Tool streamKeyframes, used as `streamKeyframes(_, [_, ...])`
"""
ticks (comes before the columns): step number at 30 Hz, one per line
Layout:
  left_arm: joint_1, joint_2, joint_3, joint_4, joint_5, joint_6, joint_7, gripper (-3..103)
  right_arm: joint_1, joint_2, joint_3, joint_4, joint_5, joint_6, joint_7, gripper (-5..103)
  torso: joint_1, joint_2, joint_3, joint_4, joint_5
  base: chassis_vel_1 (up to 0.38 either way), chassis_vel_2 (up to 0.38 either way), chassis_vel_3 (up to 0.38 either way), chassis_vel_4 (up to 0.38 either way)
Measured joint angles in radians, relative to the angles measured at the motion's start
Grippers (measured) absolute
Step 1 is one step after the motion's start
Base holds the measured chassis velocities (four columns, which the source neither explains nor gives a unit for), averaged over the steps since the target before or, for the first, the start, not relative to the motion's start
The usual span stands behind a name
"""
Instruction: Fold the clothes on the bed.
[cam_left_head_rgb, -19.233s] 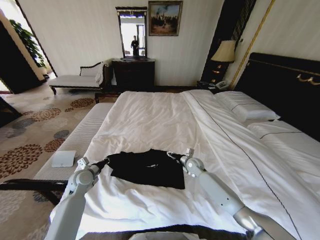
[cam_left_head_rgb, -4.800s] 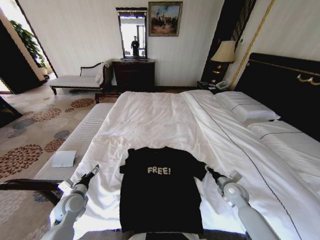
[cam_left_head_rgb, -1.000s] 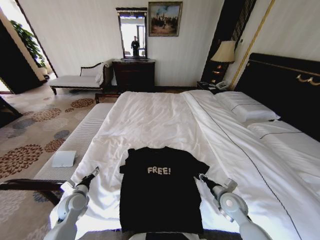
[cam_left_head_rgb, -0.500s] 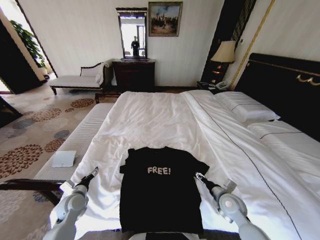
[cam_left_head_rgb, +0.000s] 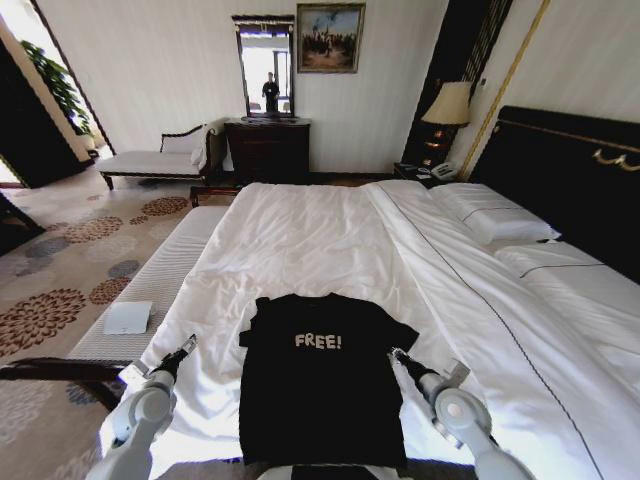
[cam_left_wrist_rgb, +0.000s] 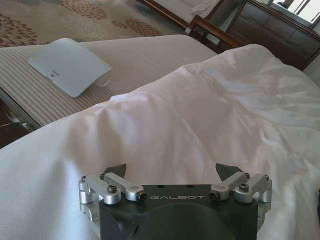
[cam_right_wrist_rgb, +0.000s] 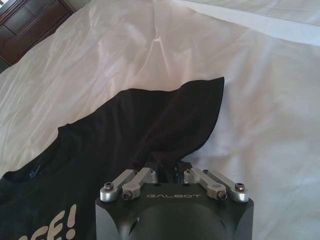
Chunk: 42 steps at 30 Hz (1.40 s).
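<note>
Here the right gripper (cam_left_head_rgb: 397, 354) reaches forward from the lower right of the head view, its tip at the edge of the T-shirt (cam_left_head_rgb: 320, 375) just under the right sleeve. In its wrist view, the gripper (cam_right_wrist_rgb: 168, 169) has its fingers drawn close together on the black fabric below the sleeve; they seem to pinch the hem, though the cloth hides the tips. The left gripper (cam_left_head_rgb: 187, 343) is stretched low over the white duvet (cam_left_head_rgb: 300, 235), well apart from the shirt's left side, and its wrist view shows the gripper (cam_left_wrist_rgb: 171, 170) with fingers spread wide and nothing between them.

There is one T-shirt, lying flat and face up near the foot of the bed (cam_left_head_rgb: 560, 160), with "FREE!" showing on the chest. Two pillows (cam_left_head_rgb: 495, 215) lie by the headboard.
</note>
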Motion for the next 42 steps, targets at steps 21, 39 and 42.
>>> streamKeyframes(21, [0.003, -0.005, 0.002, 0.006, 0.003, -0.004, 0.002, 100, -0.025, -0.026, 0.025, -0.017, 0.009, -0.024, 0.040, -1, 0.000, 0.000, 0.000, 0.0000, 0.0001, 0.000, 0.000, 0.000, 0.000])
streamKeyframes(39, [0.014, -0.003, -0.012, -0.032, -0.015, -0.005, 0.012, 100, -0.086, -0.026, 0.072, 0.229, 0.014, -0.050, 0.131, 65, 0.000, 0.000, 0.000, -0.0001, -0.0002, 0.000, 0.000, 0.000, 0.000])
streamKeyframes(42, [0.016, -0.003, -0.018, -0.060, -0.033, -0.002, 0.015, 100, -0.064, -0.034, 0.083, 0.238, -0.034, -0.018, 0.105, 76, 0.000, 0.000, 0.000, 0.0002, -0.0002, 0.000, 0.000, 0.000, 0.000])
